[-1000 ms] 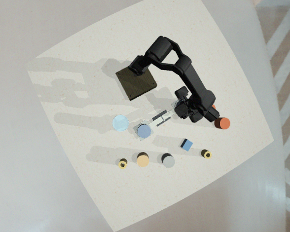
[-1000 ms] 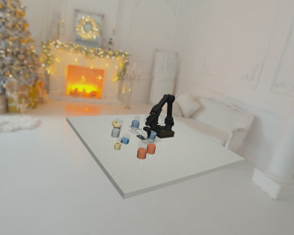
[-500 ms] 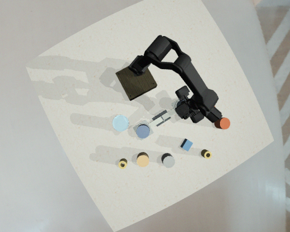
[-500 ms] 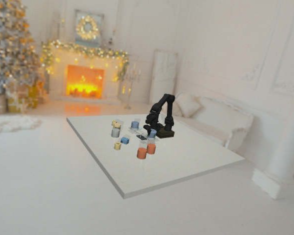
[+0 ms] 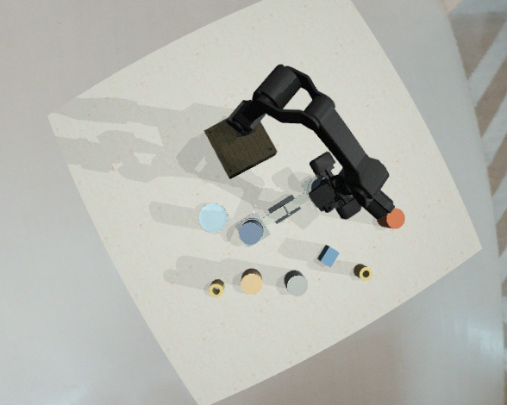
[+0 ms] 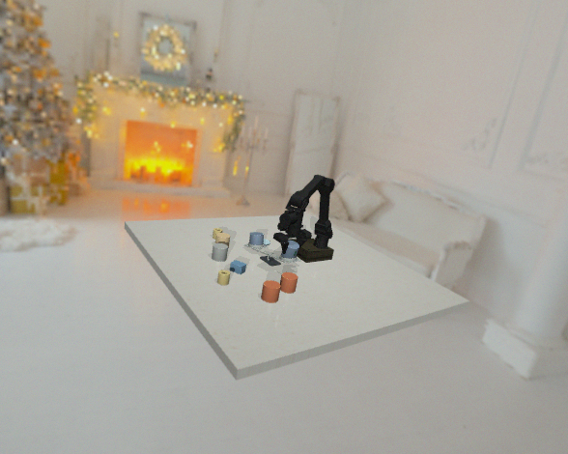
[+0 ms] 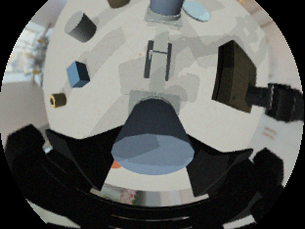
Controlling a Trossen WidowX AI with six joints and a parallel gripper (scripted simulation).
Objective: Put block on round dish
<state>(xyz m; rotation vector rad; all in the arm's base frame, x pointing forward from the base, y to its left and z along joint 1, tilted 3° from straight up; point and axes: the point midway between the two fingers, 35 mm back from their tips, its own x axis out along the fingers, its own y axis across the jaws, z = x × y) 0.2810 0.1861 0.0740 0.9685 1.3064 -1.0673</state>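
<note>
My gripper (image 5: 320,190) (image 6: 287,242) (image 7: 152,130) is shut on a blue cup (image 7: 152,128) (image 6: 291,250) at the near end of the small balance (image 5: 284,209) (image 7: 158,60) (image 6: 270,255). The cup's rim sits at the balance's end pad; I cannot tell whether it is raised. In the top view the gripper hides this cup. The other blue cup (image 5: 250,232) (image 6: 256,238) stands upright on the far end. The round light-blue dish (image 5: 212,216) (image 7: 196,9) lies flat just beyond that cup. A blue block shows.
A blue cube (image 5: 328,255) (image 7: 78,74), a grey cylinder (image 5: 297,283) (image 7: 81,27), a tan cylinder (image 5: 251,281) and two yellow rings (image 5: 216,288) (image 5: 363,272) stand in front of the balance. An orange cylinder (image 5: 394,217) stands by the arm. The dark base plate (image 5: 240,150) is behind.
</note>
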